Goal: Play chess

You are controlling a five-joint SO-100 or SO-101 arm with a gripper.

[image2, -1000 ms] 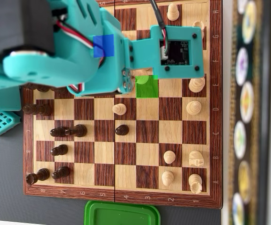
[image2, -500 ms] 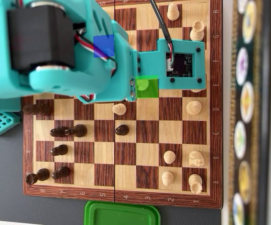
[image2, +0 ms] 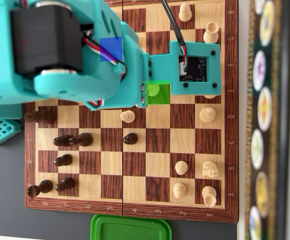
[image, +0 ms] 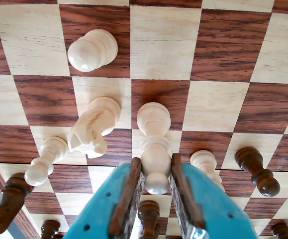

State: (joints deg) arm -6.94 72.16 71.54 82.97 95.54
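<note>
- Wrist view: the gripper [image: 156, 172] was clamped on a light bishop [image: 154, 147]; both brown-padded fingers [image: 127, 196] pressed against its upper part, with the base clear below them.
- Wrist view: whether the bishop's base sat on the chessboard [image: 223, 50] or just off it could not be told. A light knight [image: 93, 126] stood just beside it on the left; a light pawn [image: 92, 50] was further up the board, and a dark pawn [image: 254, 170] stood toward the right edge.
- Overhead view: against the frame a second back, the arm [image2: 59, 55] had moved down the picture and the wrist camera board [image2: 194, 67] with it; since half a second ago there was hardly any shift. Judgement: the carry was nearly over and the bishop was being set down.
- Overhead view: the held bishop [image2: 154, 90] showed under a green overlay square, in the upper half of the board, right of the centre fold. A blue overlay square [image2: 110, 49] lay on the arm further toward the left edge; possibly the start square, not certain.
- Overhead view: the jaws themselves were hidden under the arm.
- Next, by judgement: opening the jaws to release the bishop.
</note>
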